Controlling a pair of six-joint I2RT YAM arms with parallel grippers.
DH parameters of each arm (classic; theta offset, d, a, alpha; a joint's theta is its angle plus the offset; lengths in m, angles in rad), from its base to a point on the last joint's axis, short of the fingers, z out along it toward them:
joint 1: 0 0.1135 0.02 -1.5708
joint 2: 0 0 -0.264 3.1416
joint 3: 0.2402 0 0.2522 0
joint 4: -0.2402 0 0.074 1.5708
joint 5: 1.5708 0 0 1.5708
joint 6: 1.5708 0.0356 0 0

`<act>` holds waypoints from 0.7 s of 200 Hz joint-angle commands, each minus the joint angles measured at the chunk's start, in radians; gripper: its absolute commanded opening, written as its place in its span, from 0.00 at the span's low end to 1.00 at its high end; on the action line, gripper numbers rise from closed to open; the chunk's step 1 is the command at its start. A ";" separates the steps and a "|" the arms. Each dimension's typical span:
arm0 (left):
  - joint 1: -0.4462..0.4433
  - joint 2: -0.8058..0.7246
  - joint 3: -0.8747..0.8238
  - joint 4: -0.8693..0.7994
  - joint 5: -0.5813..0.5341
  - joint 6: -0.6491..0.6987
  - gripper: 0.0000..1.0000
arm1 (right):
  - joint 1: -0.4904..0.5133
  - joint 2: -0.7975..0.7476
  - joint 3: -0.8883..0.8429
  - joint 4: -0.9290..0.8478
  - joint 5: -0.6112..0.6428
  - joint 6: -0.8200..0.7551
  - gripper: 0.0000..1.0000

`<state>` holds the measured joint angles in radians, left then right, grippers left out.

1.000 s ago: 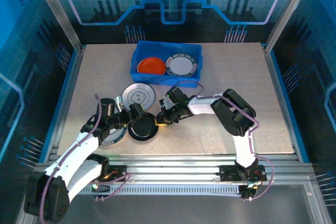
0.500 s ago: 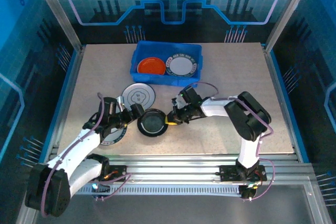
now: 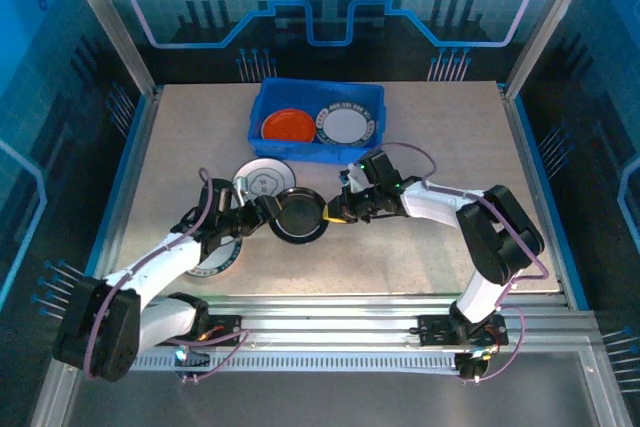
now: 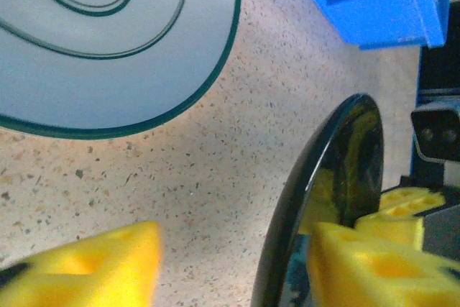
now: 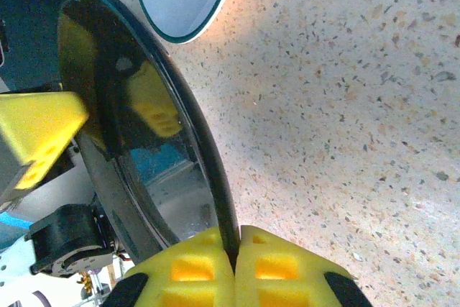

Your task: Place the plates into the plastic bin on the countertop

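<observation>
A glossy black plate [image 3: 297, 215] is held roughly level over the countertop [image 3: 440, 137], between my two grippers. My right gripper [image 3: 336, 211] is shut on its right rim; in the right wrist view the yellow pads [image 5: 187, 271] pinch the black plate [image 5: 129, 149] at my right gripper [image 5: 236, 246]. My left gripper [image 3: 268, 211] straddles the opposite rim. It is open: one finger [image 4: 374, 264] lies against the black plate [image 4: 316, 199], the other stays well apart from my left gripper's [image 4: 233, 249] middle. The blue plastic bin [image 3: 262, 107] holds an orange plate [image 3: 287, 126] and a white patterned plate [image 3: 346, 125].
A grey-white plate with a teal rim [image 3: 262, 181] lies flat just behind the black plate, close to the bin's front wall. Another patterned plate [image 3: 215, 259] lies partly under my left arm. Blue edges and aluminium rails frame the surface.
The right gripper carried the black plate right and away, toward the bin. My left gripper followed it and its jaws narrowed around the plate's left rim.
</observation>
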<state>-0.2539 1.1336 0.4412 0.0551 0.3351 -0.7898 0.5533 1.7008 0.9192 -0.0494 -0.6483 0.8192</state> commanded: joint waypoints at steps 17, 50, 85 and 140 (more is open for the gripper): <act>-0.005 0.018 0.046 0.052 0.016 -0.019 0.00 | -0.016 -0.030 0.035 0.000 -0.044 0.001 0.00; -0.005 0.022 0.041 0.114 0.056 -0.044 0.00 | -0.024 -0.030 0.046 -0.012 -0.040 -0.009 0.09; -0.011 0.014 0.043 0.141 0.082 -0.058 0.00 | -0.026 -0.024 0.071 -0.013 -0.036 -0.017 0.17; -0.013 -0.025 0.050 0.079 0.036 -0.034 0.61 | -0.052 -0.040 0.158 -0.130 0.021 -0.039 0.00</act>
<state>-0.2634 1.1488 0.4595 0.1459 0.3717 -0.8154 0.5224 1.6962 1.0027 -0.1062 -0.6422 0.8192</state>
